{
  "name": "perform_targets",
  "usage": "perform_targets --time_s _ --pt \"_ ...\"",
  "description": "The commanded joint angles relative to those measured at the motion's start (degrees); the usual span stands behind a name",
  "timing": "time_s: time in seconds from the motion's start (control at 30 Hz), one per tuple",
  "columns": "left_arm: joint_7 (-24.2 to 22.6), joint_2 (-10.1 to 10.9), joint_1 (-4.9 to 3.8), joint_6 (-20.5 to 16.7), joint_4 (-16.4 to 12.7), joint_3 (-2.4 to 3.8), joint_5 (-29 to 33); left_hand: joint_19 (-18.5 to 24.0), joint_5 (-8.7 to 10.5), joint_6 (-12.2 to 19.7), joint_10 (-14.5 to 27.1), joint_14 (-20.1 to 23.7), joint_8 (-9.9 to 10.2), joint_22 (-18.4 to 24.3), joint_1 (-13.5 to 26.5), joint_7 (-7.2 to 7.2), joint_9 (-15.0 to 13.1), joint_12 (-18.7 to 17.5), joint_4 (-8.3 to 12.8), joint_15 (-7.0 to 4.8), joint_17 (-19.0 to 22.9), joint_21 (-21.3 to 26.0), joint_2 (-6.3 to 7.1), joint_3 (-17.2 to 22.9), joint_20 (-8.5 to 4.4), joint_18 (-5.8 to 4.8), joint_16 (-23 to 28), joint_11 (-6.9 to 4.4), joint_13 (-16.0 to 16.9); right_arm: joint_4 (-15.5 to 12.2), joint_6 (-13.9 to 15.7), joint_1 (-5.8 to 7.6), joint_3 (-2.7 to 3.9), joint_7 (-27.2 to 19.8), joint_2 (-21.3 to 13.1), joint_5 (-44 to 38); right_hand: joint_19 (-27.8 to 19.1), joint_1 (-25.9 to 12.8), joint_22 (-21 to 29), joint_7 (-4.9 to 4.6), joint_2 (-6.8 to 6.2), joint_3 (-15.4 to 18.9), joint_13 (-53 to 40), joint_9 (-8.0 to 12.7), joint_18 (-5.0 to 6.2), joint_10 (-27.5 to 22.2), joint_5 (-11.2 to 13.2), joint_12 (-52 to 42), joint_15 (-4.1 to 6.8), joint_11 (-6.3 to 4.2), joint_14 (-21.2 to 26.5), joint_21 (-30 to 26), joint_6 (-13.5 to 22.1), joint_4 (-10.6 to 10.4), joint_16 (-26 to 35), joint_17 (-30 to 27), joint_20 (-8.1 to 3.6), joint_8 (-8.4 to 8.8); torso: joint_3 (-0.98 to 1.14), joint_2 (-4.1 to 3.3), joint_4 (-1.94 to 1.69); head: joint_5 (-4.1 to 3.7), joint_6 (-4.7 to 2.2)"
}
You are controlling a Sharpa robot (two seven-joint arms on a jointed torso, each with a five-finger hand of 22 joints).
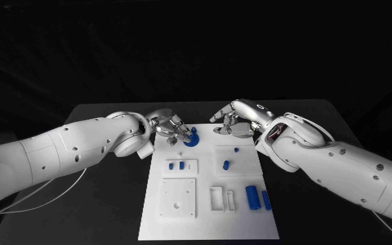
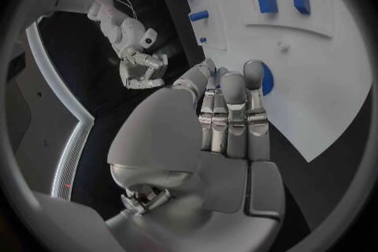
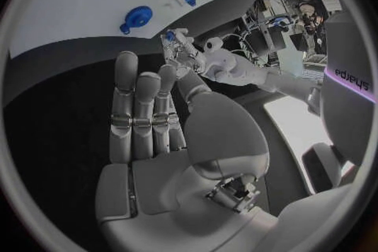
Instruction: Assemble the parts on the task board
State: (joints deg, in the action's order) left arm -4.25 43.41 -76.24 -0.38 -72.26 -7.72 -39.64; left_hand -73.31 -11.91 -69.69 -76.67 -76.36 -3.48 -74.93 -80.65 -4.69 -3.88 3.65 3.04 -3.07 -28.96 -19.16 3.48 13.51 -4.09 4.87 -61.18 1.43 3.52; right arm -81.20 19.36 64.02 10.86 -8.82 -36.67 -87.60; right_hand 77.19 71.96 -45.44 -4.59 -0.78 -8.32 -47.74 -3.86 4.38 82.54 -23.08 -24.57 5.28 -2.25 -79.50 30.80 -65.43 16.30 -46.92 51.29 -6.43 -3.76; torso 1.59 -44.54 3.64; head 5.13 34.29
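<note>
Hands: left hand (image 1: pixel 169 127) touches a blue ring (image 1: pixel 191 140) at the white board (image 1: pixel 208 222); hold undeterminable. Right hand (image 1: pixel 237 117) hovers empty, fingers apart.

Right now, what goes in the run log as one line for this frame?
left hand: fingertips at round blue part, grip unclear | right hand: empty, fingers apart, over task board far edge

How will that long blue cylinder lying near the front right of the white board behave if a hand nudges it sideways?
The blue cylinder looks round and lies on its side on the flat task board, so it would probably roll. It appears rigid and small, likely light. Another blue piece beside it might stop it.
</note>
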Motion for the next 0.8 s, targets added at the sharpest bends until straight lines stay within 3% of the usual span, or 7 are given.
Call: perform_targets --time_s 0.03,0.27,0.4,0.53,0.8 --pt "-0.59 0.28 -0.39 5.81 -0.27 0.06 5.48 -0.31 -0.22 0.51 0.42 0.18 -0.14 -1.01 0.76 0.06 -0.06 -0.25 0.36 0.14 -0.07 0.22 0.00 0.02 0.09 0.05 0.22 0.08 -0.02 0.00 1.44 0.47 -0.72 -1.16 0.75 -5.75 0.29 0.27 -0.36 0.09 -0.59 -0.24 -0.26 0.08 -0.14 0.14 -0.20 -0.28 0.14 -0.21 -0.26 -0.22 -0.29 -0.02 -0.29 0.27 -0.13 0.20 -0.02 -0.01 -0.04 0.10 -0.10" --pt "-0.02 0.99 -1.08 9.06 -1.00 0.07 6.18 -0.21 -0.22 0.60 0.51 0.32 -0.13 -1.02 0.79 0.00 -0.05 -0.26 0.65 0.18 -0.06 0.36 -0.05 -0.07 0.12 0.05 0.31 0.14 -0.02 0.76 1.19 1.56 -3.52 -1.13 2.55 -8.75 0.56 0.75 -1.84 0.02 -1.10 -0.38 -1.87 0.10 -0.41 -0.32 -0.01 -2.21 0.11 -0.14 -0.17 -0.41 0.13 0.03 -0.83 1.58 -0.19 0.18 -0.05 -0.08 -0.06 0.27 -0.02" --pt "0.30 1.20 -1.35 10.08 -1.36 0.07 6.03 -0.21 -0.22 0.60 0.51 0.32 -0.13 -1.02 0.79 0.00 -0.05 -0.26 0.65 0.18 -0.06 0.36 -0.05 -0.07 0.12 0.05 0.31 0.14 -0.02 1.30 1.27 1.78 -4.45 -1.15 3.49 -9.55 0.65 0.88 -2.71 -0.02 -1.27 -0.61 -2.56 0.11 -0.44 -0.90 0.15 -3.45 0.11 -0.17 -0.04 -0.53 0.50 0.02 -1.08 2.49 -0.19 0.22 -0.03 -0.06 -0.15 0.29 0.11" --pt "0.50 1.30 -1.50 10.81 -1.66 0.07 5.44 -0.17 -0.19 0.70 0.59 0.39 -0.13 -1.04 0.78 -0.02 -0.05 -0.26 0.81 0.20 -0.05 0.42 -0.15 -0.09 0.15 0.04 0.36 0.16 -0.02 1.64 1.48 1.87 -4.95 -1.19 4.37 -9.97 0.72 0.96 -3.27 -0.11 -1.45 -0.80 -2.67 0.18 -0.47 -1.06 0.29 -3.98 0.13 -0.19 -0.11 -0.66 1.45 0.04 -1.44 3.27 -0.21 0.24 -0.07 -0.02 -0.05 0.39 0.31" --pt "0.73 1.20 -1.60 12.07 -2.02 0.07 4.05 -0.15 -0.26 0.69 0.60 0.41 -0.14 -1.05 0.75 -0.04 -0.05 -0.26 0.95 0.20 -0.05 0.44 -0.27 -0.10 0.15 0.05 0.38 0.16 -0.02 2.01 1.75 1.92 -5.25 -1.36 5.35 -10.36 0.95 1.00 -4.67 -0.20 -1.91 -2.12 -2.67 0.23 -0.48 -1.25 0.65 -4.87 0.14 -0.20 -0.40 -1.17 2.06 0.03 -1.78 4.57 -0.23 0.24 -0.01 -0.02 -0.06 0.32 0.51"
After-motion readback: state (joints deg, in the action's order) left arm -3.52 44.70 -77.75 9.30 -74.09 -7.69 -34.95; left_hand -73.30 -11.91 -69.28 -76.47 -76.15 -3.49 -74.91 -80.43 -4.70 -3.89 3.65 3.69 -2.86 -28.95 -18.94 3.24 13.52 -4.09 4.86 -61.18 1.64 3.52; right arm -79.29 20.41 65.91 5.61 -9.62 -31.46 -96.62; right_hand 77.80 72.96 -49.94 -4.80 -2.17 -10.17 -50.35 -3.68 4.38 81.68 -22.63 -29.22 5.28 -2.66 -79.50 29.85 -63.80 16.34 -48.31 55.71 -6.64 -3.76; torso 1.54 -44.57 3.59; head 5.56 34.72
